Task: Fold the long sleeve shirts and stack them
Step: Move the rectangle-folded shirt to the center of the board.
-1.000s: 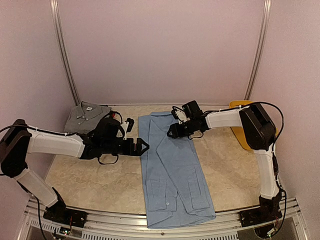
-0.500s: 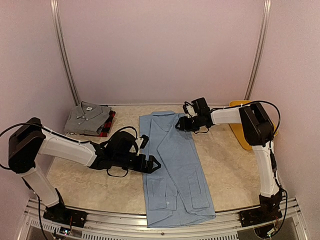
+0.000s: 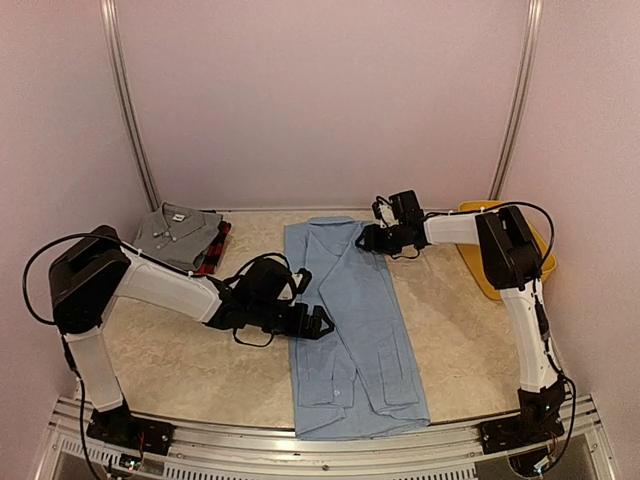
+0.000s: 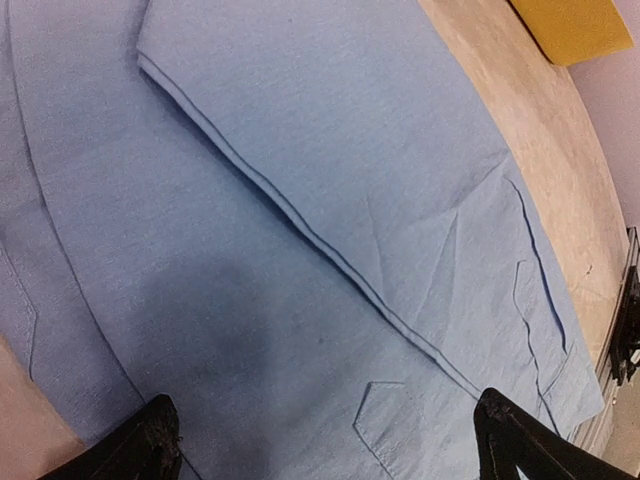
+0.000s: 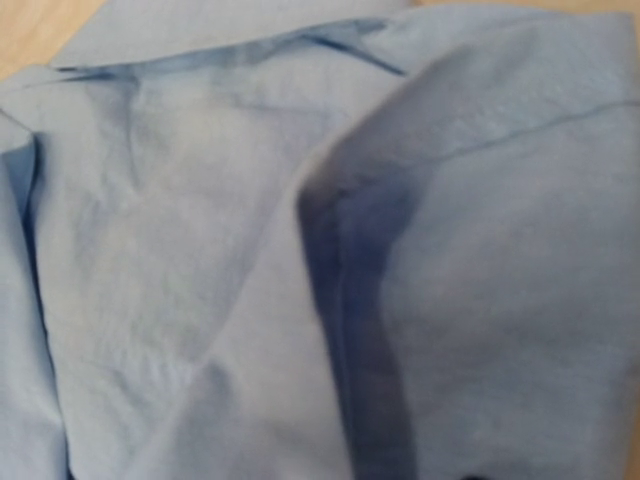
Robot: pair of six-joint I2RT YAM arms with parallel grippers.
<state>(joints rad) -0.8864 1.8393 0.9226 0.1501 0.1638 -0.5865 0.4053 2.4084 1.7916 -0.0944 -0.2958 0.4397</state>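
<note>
The light blue shirt (image 3: pixel 350 320) lies lengthwise on the middle of the table, collar at the far end, sleeves folded in. My left gripper (image 3: pixel 315 322) is wide open, low over the shirt's left side; the left wrist view shows its fingertips (image 4: pixel 150 440) spread over the blue cloth (image 4: pixel 300 200). My right gripper (image 3: pixel 368 238) is at the shirt's far right shoulder, part open on the cloth; the right wrist view is filled with bunched blue cloth (image 5: pixel 200 250). The folded grey shirt (image 3: pixel 178 232) lies on the red-and-black plaid shirt (image 3: pixel 222 240) at the far left.
The yellow basket (image 3: pixel 488 280) lies at the far right against the wall, behind the right arm; its corner shows in the left wrist view (image 4: pixel 575 25). Pink walls close in the beige table (image 3: pixel 170 350) on three sides. A metal rail runs along the near edge.
My left gripper moved right and nearer, onto the blue shirt's left side. My right gripper moved farther back and right with the shoulder, and the shirt slid away from the near edge.
</note>
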